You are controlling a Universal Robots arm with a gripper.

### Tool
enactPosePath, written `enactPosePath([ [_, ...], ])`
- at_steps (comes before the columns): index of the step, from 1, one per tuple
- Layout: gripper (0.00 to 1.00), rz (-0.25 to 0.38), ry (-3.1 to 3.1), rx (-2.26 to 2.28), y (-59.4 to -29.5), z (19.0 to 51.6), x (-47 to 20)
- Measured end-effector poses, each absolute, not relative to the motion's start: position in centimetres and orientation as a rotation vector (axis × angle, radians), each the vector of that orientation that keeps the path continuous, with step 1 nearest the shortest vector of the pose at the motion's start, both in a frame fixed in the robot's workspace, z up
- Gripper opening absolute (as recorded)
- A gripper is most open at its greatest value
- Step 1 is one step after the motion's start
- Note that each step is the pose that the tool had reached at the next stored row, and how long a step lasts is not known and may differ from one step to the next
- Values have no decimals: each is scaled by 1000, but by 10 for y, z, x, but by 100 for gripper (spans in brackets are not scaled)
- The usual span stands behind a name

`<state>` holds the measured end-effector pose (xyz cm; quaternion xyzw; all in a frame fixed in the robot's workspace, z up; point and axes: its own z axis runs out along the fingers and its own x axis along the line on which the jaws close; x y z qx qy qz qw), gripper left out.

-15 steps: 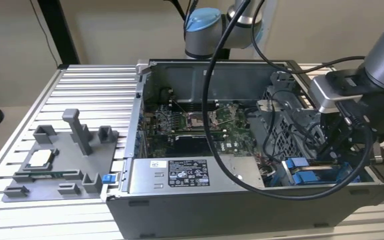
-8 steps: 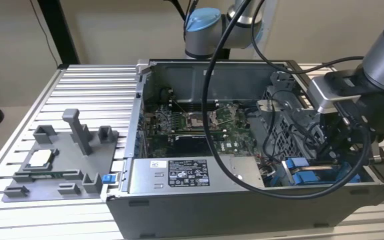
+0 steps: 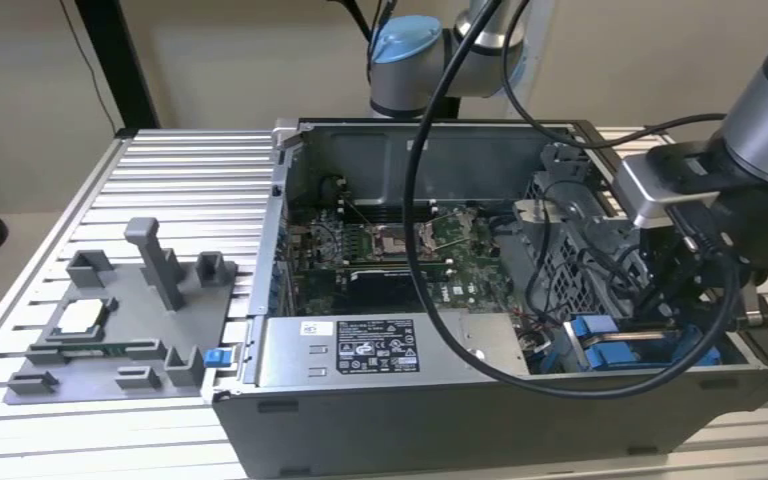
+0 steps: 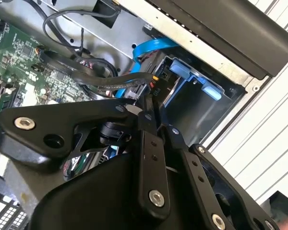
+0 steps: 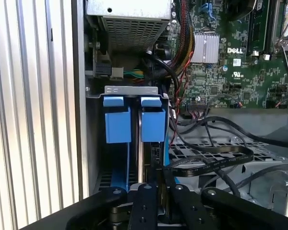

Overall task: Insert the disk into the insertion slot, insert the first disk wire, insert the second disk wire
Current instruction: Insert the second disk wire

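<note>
Where blue rails (image 5: 117, 125) sit — gripper (image 5: 156, 191) close.

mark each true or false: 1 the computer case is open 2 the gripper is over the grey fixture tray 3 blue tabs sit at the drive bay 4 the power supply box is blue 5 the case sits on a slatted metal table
1. True. The computer case is open, with the motherboard showing in the exterior view.
2. False. The gripper is down at the insertion slot, at the exterior view's right; the grey fixture tray lies on the exterior view's left.
3. True. Two blue tabs sit side by side at the slot's end.
4. False. The power supply box is silver with a dark label.
5. True. The slatted metal table bears the case.
</note>
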<state>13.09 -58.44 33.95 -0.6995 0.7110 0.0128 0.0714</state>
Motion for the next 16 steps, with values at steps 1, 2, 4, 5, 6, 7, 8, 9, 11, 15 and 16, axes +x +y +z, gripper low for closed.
enactPosePath([
  [1, 0, 38, 2137, -2103, -584, 339, 131],
  [2, 0, 38, 2137, -2103, -584, 338, 131],
  [4, 0, 38, 2136, -2102, -584, 337, 131],
  [5, 0, 40, 2135, -2101, -584, 337, 131],
  [6, 0, 39, 2135, -2101, -584, 336, 131],
  [7, 0, 38, 2136, -2101, -584, 337, 131],
  [8, 0, 38, 2136, -2102, -584, 337, 131],
  [9, 0, 38, 2136, -2102, -584, 337, 131],
  [11, 0, 37, 2136, -2102, -584, 337, 131],
  [15, 100, 37, 2135, -2101, -584, 342, 131],
  [16, 100, 37, 2136, -2102, -584, 346, 131],
])
